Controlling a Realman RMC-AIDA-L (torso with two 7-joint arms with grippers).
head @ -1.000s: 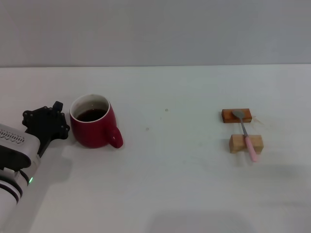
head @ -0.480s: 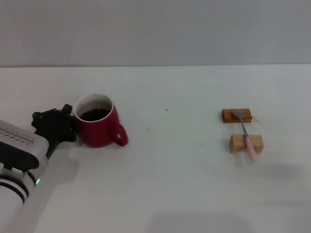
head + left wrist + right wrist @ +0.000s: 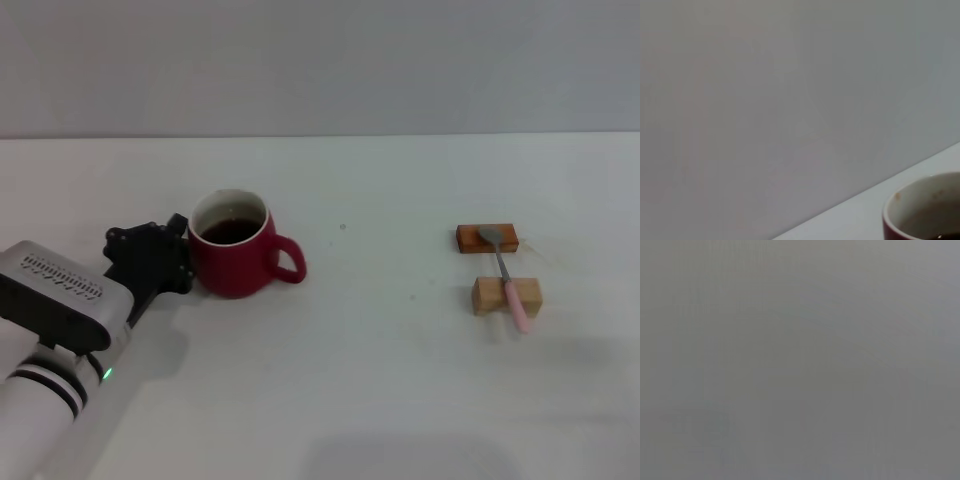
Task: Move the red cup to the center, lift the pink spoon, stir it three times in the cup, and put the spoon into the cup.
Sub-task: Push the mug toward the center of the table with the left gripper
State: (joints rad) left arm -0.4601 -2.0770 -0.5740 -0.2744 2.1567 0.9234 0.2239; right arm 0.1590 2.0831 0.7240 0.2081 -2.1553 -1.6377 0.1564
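Note:
The red cup (image 3: 233, 265) stands upright on the white table, left of the middle, holding dark liquid, with its handle pointing right. My left gripper (image 3: 152, 259) presses against the cup's left side. The cup's white rim (image 3: 918, 197) shows at the edge of the left wrist view. The pink spoon (image 3: 507, 284) lies far to the right, its metal bowl on a reddish-brown block (image 3: 487, 239) and its pink handle across a tan block (image 3: 507, 296). My right gripper is out of view; the right wrist view shows only grey.
The white table (image 3: 380, 380) runs back to a grey wall. A wide stretch of bare tabletop lies between the cup and the two blocks.
My left arm has slid rightward with the cup against it. The cup has moved toward the table's middle, and its handle has turned from front-right to right. The spoon has not moved.

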